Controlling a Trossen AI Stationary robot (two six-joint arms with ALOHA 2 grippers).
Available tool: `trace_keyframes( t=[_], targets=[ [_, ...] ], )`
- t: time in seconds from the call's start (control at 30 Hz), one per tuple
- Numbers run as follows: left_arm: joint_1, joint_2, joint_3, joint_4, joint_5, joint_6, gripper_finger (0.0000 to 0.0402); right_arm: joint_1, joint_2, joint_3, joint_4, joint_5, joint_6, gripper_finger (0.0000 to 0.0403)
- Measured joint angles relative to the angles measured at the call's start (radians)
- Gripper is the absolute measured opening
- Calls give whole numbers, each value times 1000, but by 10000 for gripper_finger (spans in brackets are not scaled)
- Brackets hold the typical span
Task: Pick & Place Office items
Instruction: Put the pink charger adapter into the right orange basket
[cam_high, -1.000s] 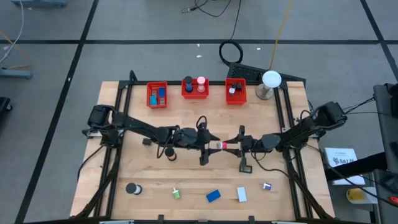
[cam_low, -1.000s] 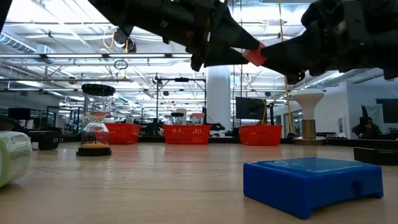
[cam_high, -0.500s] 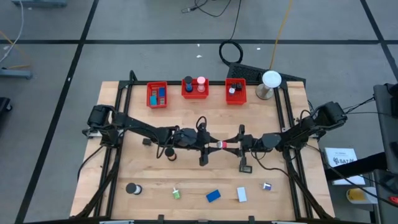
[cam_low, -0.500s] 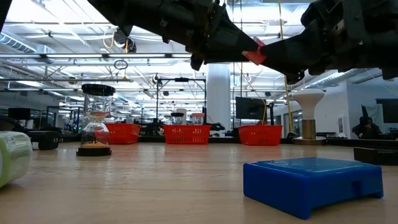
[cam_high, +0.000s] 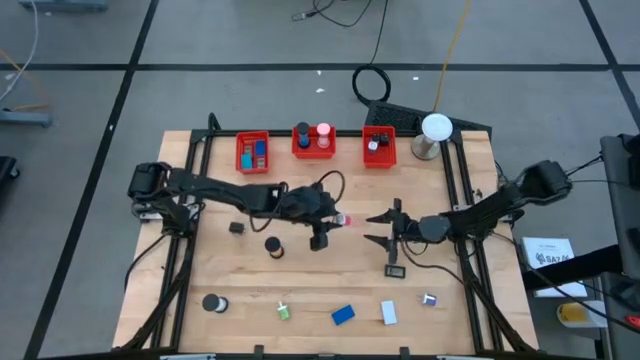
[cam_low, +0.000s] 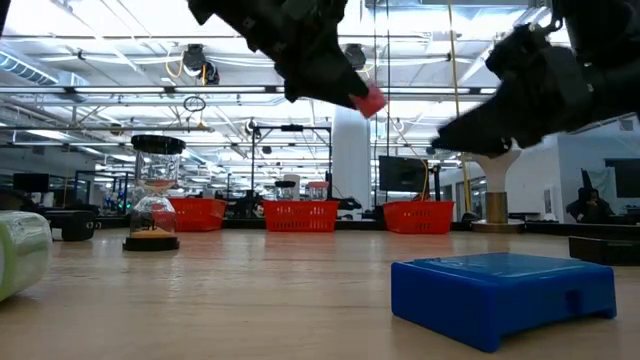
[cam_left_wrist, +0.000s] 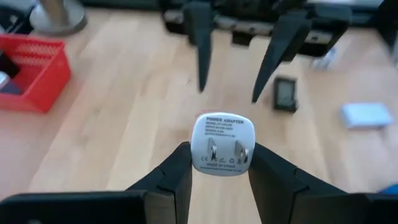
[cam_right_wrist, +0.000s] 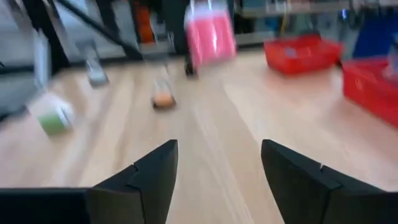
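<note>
A small power adapter (cam_left_wrist: 222, 143), white on its pronged face and pink on its body (cam_high: 346, 220), hangs above the middle of the table. My left gripper (cam_high: 336, 219) is shut on it; the low view shows the adapter (cam_low: 370, 100) high over the wood. My right gripper (cam_high: 380, 228) stands open a short way toward the table's right of it, with nothing between its fingers. In the right wrist view the pink adapter (cam_right_wrist: 210, 36) shows ahead of my open right gripper (cam_right_wrist: 217, 168). Other office items lie along the near edge: a blue block (cam_high: 343, 315), a black roll (cam_high: 212, 303) and a green bit (cam_high: 284, 312). My left gripper pinches the adapter by two opposite sides (cam_left_wrist: 196, 149) between its two fingers (cam_left_wrist: 177, 168). The fingers come from the table's left, slanting downward. The adapter is lifted clear of the table, its white pronged face turned back toward the wrist.
Three red bins (cam_high: 253, 153) (cam_high: 312, 142) (cam_high: 378, 147) line the far edge, with a white dome (cam_high: 435, 130) to their right. An hourglass (cam_high: 273, 246), a small black item (cam_high: 237, 227) and a black rectangular piece (cam_high: 394, 268) stand near mid-table.
My right gripper has opened, let go of the adapter and drawn back a little toward the table's right. My left gripper has carried the adapter up and toward the table's far left, away from the right gripper, tipping its fingers more steeply downward.
</note>
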Motion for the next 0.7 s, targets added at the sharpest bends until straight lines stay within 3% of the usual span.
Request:
trace_keyframes(
  t=[0.2, 0.43, 0.7],
  targets=[
    [73, 67, 117, -217, 18, 21, 129, -7, -219, 1, -423, 2, 87, 139],
    [140, 220, 258, -328, 54, 72, 129, -15, -385, 2, -670, 2, 118, 11],
    [170, 415, 463, -448, 75, 143, 129, -15, -446, 1, -763, 1, 131, 14]
  ],
)
